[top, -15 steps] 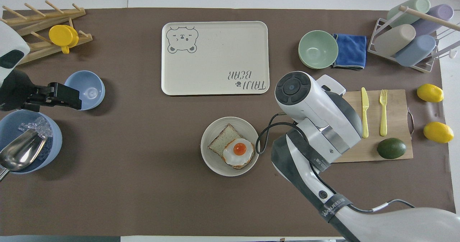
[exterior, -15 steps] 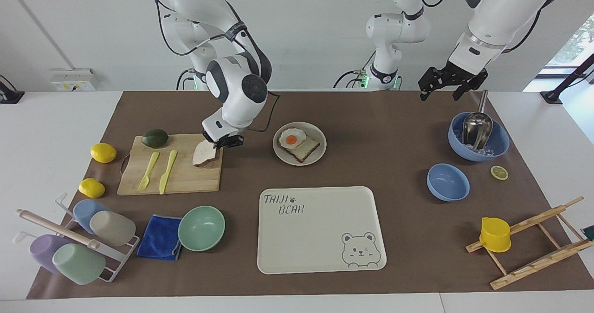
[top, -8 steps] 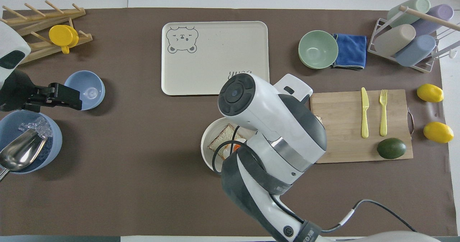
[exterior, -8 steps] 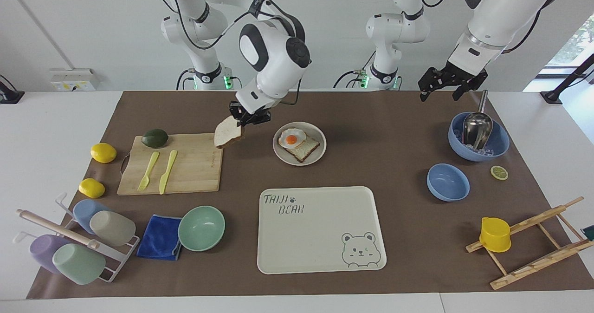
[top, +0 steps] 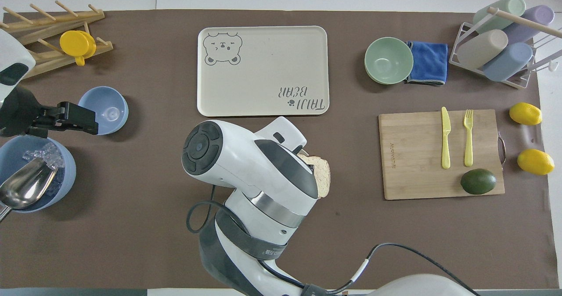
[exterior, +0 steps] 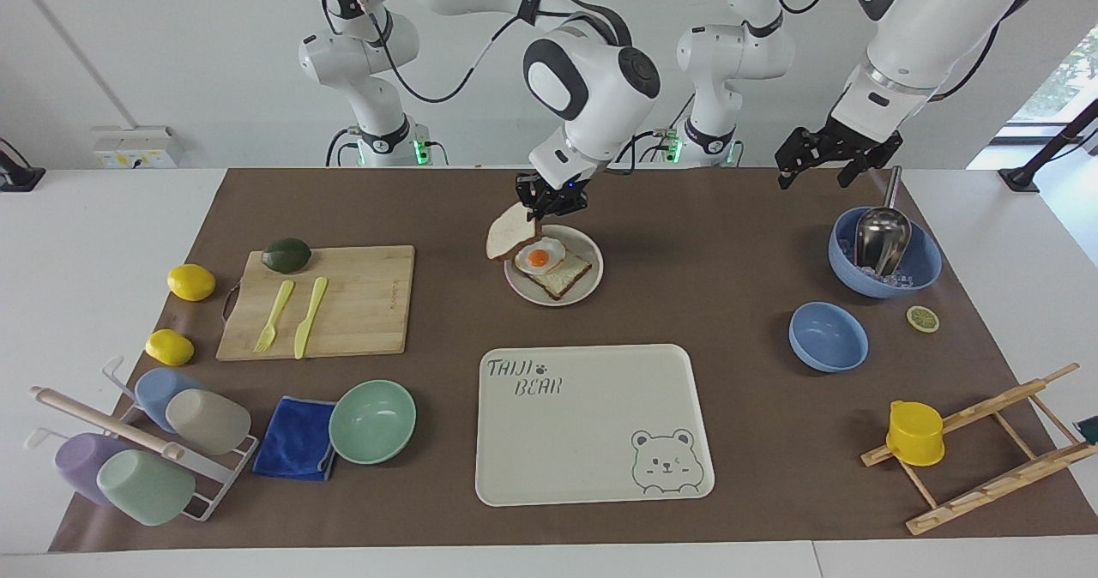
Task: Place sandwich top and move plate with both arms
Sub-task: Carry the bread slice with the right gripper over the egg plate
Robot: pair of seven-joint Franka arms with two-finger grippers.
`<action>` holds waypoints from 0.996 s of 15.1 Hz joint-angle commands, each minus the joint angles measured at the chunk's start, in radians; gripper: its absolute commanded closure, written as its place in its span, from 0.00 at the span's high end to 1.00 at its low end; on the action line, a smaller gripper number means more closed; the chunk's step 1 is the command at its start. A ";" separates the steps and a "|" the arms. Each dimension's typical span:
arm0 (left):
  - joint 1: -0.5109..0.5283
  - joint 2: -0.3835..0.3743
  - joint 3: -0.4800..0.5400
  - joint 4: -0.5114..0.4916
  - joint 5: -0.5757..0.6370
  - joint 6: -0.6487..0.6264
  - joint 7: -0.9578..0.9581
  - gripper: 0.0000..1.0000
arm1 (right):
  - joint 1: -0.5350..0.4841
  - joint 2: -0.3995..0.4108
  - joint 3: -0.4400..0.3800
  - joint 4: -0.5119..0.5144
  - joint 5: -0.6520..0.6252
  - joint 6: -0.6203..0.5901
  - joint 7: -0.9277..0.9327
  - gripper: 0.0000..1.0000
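Carried off the cutting board [exterior: 343, 299], the sandwich top [exterior: 511, 233] hangs clamped in right jaws over the plate [exterior: 592, 284]; left jaws apparently apart.

Under my right gripper [exterior: 549, 205], which is closed on the sandwich top [exterior: 511, 233], lies the plate [exterior: 587, 284] with the egg toast [exterior: 549, 266]; nothing stands between us. The brown counter [exterior: 703, 243] toward my left gripper [exterior: 825, 159] is bare until the small blue bowl [exterior: 922, 265] just under that gripper. The tray [exterior: 592, 424] and the cutting board [exterior: 352, 299] lie flat and low, well apart from my right gripper.
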 commanded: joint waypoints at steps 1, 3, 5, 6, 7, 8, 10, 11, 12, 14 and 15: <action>0.020 -0.049 -0.008 -0.075 -0.005 0.051 0.005 1.00 | -0.004 0.044 0.000 0.032 0.029 0.045 0.053 0.00; 0.020 -0.054 -0.008 -0.085 -0.005 0.055 0.006 1.00 | -0.008 0.045 -0.005 0.026 0.059 0.086 0.055 0.00; 0.020 -0.060 -0.007 -0.102 -0.005 0.065 0.005 1.00 | -0.032 0.045 -0.006 0.000 0.073 0.137 0.056 0.00; 0.020 -0.066 -0.007 -0.112 -0.005 0.069 0.005 1.00 | -0.032 0.043 -0.006 -0.017 0.073 0.158 0.056 0.00; 0.020 -0.068 -0.007 -0.118 -0.005 0.072 0.003 1.00 | -0.035 0.043 -0.006 -0.026 0.073 0.163 0.058 0.00; 0.020 -0.068 -0.007 -0.118 -0.005 0.074 0.003 1.00 | -0.041 0.043 -0.006 -0.031 0.075 0.168 0.059 0.00; 0.020 -0.071 -0.007 -0.128 -0.005 0.078 0.003 1.00 | -0.046 0.037 -0.006 -0.054 0.079 0.195 0.059 0.00; 0.021 -0.075 -0.007 -0.132 -0.005 0.079 0.005 1.00 | -0.052 0.034 -0.005 -0.067 0.082 0.209 0.061 0.00; 0.027 -0.077 -0.007 -0.134 -0.005 0.079 0.005 1.00 | -0.055 0.031 -0.005 -0.075 0.096 0.220 0.067 0.00; 0.032 -0.077 -0.008 -0.134 -0.005 0.079 0.005 1.00 | -0.051 0.028 -0.005 -0.087 0.102 0.238 0.095 0.00; 0.033 -0.077 -0.007 -0.134 -0.005 0.079 0.006 1.00 | -0.047 0.026 -0.005 -0.090 0.104 0.243 0.098 0.00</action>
